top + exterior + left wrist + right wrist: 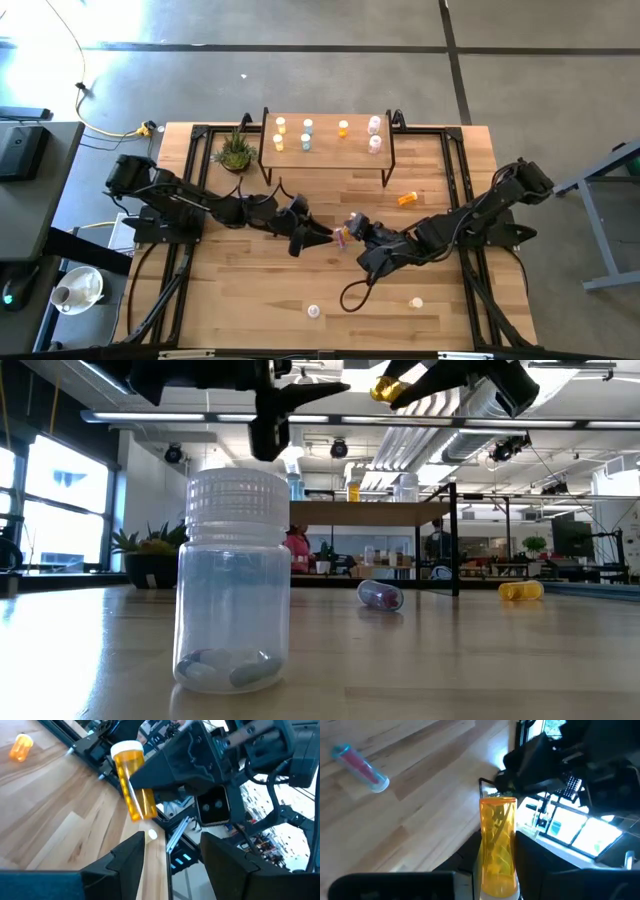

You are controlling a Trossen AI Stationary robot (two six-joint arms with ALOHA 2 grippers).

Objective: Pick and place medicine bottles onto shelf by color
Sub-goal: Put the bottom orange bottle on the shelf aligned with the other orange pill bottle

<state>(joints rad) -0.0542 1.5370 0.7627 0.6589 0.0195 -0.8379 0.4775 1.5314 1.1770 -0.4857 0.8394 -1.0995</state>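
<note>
Wooden table [250, 290], shelf [325, 155] at far edge carrying seven bottles. Right gripper [352, 228] mid-table, jaws pinching orange bottle [497, 847]. Left gripper [325, 238] just beside it, fingers [125, 857] spread, empty. Loose bottles: orange one [407, 199], pale blue one [232, 585].

An amber bottle [497, 847] with a white cap [127, 748] contrasts with the light-wood table [250, 290].

Bright overhead lighting, window glare, blurred wrist views
</note>
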